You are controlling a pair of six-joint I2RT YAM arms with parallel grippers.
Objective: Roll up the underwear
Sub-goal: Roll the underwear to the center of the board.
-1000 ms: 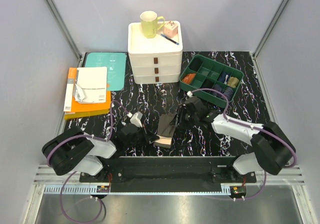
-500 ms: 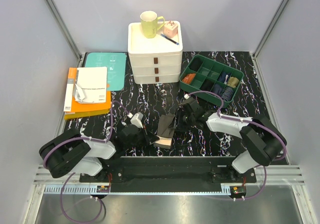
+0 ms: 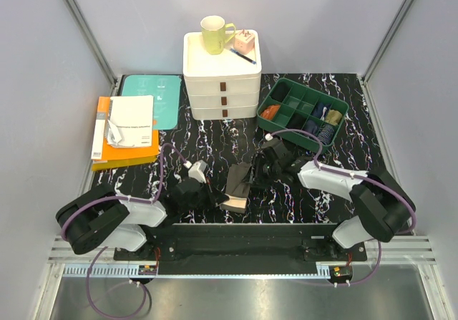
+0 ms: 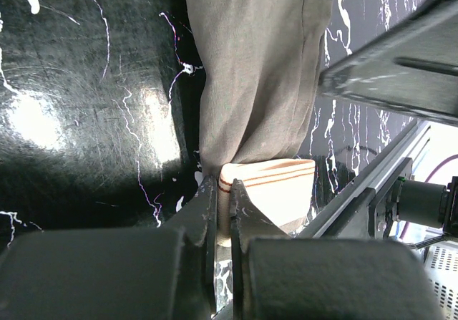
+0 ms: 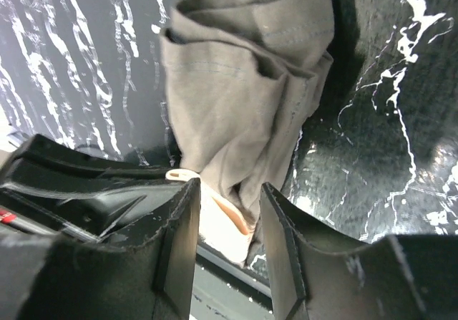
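Left wrist: jaws pinch olive underwear [image 4: 257,69] by striped waistband [image 4: 270,190].

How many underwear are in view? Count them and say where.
1: the olive-brown underwear lies front centre, its waistband pinched in the left gripper. The black bundle in the green tray might be another.

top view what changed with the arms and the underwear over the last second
The right arm swung its elbow inward, and the right end effector edged slightly closer to the olive underwear, jaws apart over it. Nothing was newly gripped or released. The left end effector stays shut on the beige waistband, and the underwear itself has not moved.
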